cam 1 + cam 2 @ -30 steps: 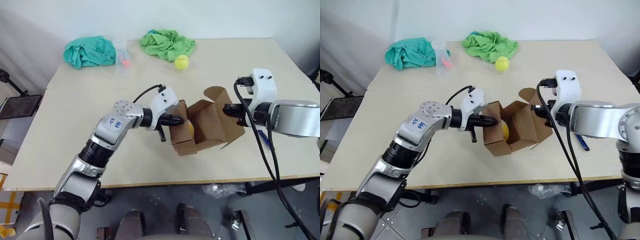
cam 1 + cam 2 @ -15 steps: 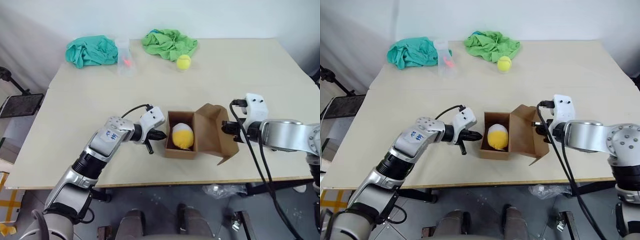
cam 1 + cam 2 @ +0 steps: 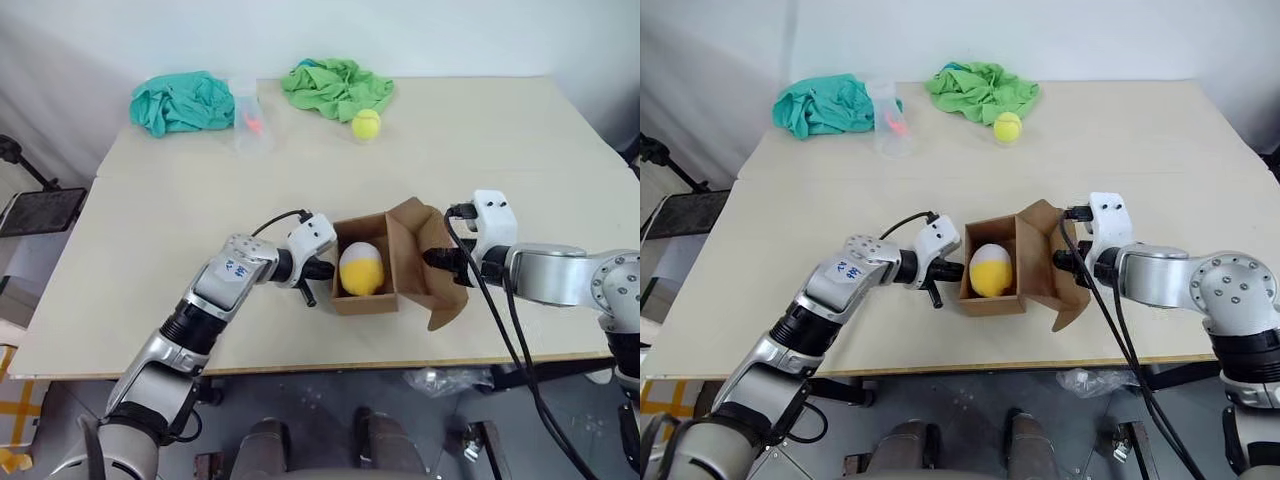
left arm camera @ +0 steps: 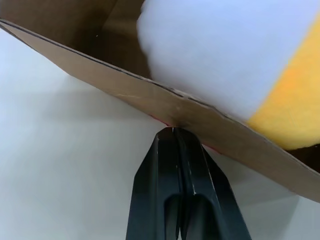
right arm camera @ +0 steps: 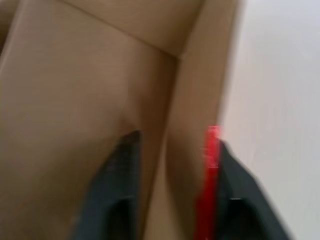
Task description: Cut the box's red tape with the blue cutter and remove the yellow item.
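The brown box [image 3: 385,300] sits open in the middle of the table, flaps up. Inside lies the yellow item [image 3: 360,268], its upper part whitish. My left gripper [image 3: 325,268] is shut, its tips [image 4: 172,131] pressed against the rim of the box's left wall; the yellow item [image 4: 280,110] bulges just behind that rim. My right gripper [image 3: 437,262] is open astride the box's right flap [image 5: 165,150], one finger on each side. A strip of the red tape [image 5: 210,170] clings to that flap's edge beside one finger. The blue cutter is hidden.
At the back of the table lie a teal cloth [image 3: 180,102], a clear plastic cup [image 3: 245,112], a green cloth [image 3: 335,87] and a tennis ball [image 3: 365,124]. The table's front edge [image 3: 320,368] runs beneath both arms.
The box, held up and tilted between both grippers a second ago, has come down flat onto the table. The right gripper's fingers have since spread apart.
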Available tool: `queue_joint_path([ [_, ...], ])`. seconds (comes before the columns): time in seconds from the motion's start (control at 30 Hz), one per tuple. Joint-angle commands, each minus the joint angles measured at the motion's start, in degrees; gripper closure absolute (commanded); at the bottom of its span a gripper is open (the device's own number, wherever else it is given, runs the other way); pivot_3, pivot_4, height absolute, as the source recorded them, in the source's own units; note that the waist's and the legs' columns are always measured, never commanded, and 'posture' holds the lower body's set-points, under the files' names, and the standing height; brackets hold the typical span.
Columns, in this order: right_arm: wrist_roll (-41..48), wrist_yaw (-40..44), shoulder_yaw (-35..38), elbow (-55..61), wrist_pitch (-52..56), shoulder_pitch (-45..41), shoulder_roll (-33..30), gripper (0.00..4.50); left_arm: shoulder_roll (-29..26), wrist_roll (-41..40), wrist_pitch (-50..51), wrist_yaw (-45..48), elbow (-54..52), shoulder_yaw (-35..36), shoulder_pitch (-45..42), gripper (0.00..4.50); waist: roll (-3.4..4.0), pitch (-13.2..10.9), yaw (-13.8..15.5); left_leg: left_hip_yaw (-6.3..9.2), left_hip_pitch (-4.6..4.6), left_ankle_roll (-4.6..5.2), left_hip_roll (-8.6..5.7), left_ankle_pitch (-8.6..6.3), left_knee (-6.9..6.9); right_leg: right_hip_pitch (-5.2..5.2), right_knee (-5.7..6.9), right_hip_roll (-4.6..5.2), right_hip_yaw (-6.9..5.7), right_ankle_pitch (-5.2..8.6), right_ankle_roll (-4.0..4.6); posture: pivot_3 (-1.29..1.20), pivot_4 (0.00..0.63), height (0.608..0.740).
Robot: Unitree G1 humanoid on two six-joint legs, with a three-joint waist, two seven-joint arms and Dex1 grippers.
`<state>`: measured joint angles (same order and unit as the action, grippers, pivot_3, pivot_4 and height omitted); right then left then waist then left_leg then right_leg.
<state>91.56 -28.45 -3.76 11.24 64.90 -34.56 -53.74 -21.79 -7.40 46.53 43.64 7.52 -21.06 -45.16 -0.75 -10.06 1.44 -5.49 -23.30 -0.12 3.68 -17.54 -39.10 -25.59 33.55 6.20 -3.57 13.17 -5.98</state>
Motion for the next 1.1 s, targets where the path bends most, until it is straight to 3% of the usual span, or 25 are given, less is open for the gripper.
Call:
queue_joint_path([
  [0.03, -6.72, 8.5, 3.35, 1.56, 0.72, -0.91, -2.58, 1.43, 0.25, 0.13, -0.52, -0.41, -0.46, 2.13, -2.28, 3.33, 0.0, 0.0, -0.01, 0.0, -0.01, 0.0, 0.0, 0.0, 0.0, 0.0, 0.0, 0.0, 0.0, 0.0, 0.0, 0.0, 0.15, 0.74],
  [0.17, -15.26, 17.97, 3.87, 1.49, 1.15, -1.39, -5.35, 0.1, -0.55, 0.09, -0.67, 0.16, 0.68, 3.1, -3.32, 2.1, 0.0, 0.0, 0.0, -0.01, -0.01, 0.0, 0.0, 0.0, 0.0, -0.01, -0.01, 0.0, -0.01, 0.0, 0.0, 0.0, 0.15, 0.74],
  [0.4, -26.26, 31.73, 6.29, 1.5, 0.68, -2.31, -9.32, 0.0, -3.26, -1.35, -1.78, 2.67, 2.72, 6.77, -5.9, 0.06, 0.01, -0.01, -0.05, -0.02, 0.0, 0.0, 0.0, 0.0, 0.01, -0.05, 0.0, -0.01, -0.02, 0.0, 0.0, 0.0, 0.15, 0.74],
  [0.57, -31.11, 40.31, 8.62, 3.5, 0.75, -3.05, -12.54, 0.0, -4.26, -7.28, 0.08, 8.6, -0.56, 10.58, -6.56, 0.06, 0.01, -0.01, -0.04, -0.05, 0.0, 0.0, 0.0, 0.0, 0.02, -0.06, 0.03, 0.0, -0.02, 0.0, 0.0, 0.0, 0.15, 0.74],
  [0.73, -33.04, 51.13, 13.39, 7.98, -0.46, -2.1, -17.23, 0.0, -1.75, -14.35, 1.87, 10.87, -4.4, 14.93, -9.21, 0.06, 0.03, -0.05, 0.24, -0.04, -0.06, -0.01, 0.0, 0.0, 0.02, -0.07, 0.06, 0.0, -0.04, 0.0, -0.01, 0.0, 0.15, 0.74],
  [0.87, -33.78, 58.66, 16.65, 12.25, -1.89, 1.09, -19.28, 0.0, 0.83, -12.58, -0.17, 11.18, -4.96, 9.62, -10.48, 0.06, 0.02, -0.05, 0.21, -0.05, -0.01, -0.02, -0.02, -0.01, 0.02, 0.02, -0.01, 0.0, -0.03, -0.01, -0.03, 0.0, 0.15, 0.74],
  [1.1, -35.55, 58.11, 21.63, 15.68, -0.24, 5.79, -17.62, 0.0, 4.77, 1.42, -12.8, 10.72, 2.73, -6.61, -12.68, 0.06, -0.01, -0.07, 0.02, -0.07, 0.03, -0.04, -0.06, -0.01, -0.04, 0.01, -0.04, 0.01, 0.03, -0.04, -0.06, 0.0, 0.15, 0.74],
])
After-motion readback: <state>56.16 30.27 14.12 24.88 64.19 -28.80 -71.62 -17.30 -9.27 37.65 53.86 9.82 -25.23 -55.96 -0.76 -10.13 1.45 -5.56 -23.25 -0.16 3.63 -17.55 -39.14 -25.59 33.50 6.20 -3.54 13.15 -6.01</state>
